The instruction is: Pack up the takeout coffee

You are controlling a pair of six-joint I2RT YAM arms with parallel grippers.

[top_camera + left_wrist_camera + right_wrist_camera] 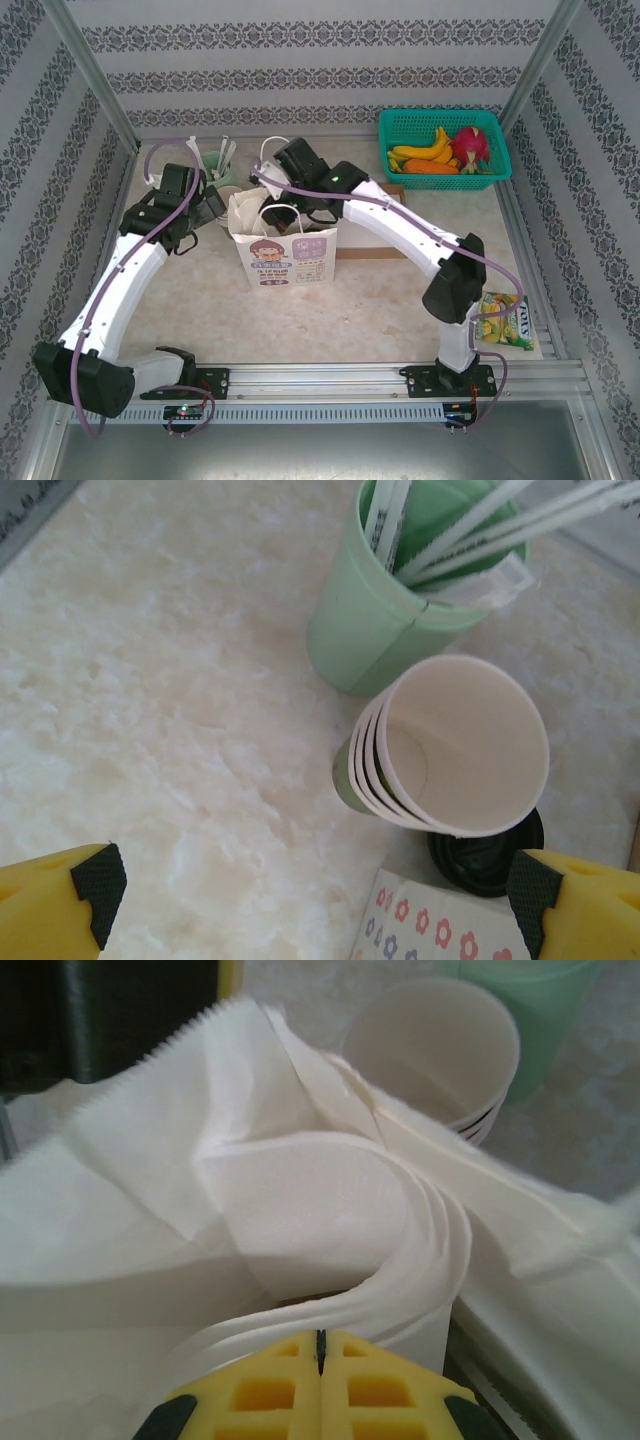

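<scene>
Left wrist: the left gripper [315,885] is released, its yellow fingers spread wide over the pale marbled surface [180,710].
Coffee spot: the takeout coffee [488,865] sits on the surface. Just its round black plastic lid is showing, half hidden behind the stack of lidless cream paper cups [455,745], right by the flower-printed white paper bag [420,925].
Right wrist: the right gripper [320,1350] is clenched at the bag's rim; can't tell if it's pinching paper.

in the top view the paper bag [285,245] stands mid-frame, the mug [222,170] at its upper left, the basket [440,145] upper right. in the left wrist view the cup stack [450,745] lies between mug and takeout coffee [485,855].
</scene>
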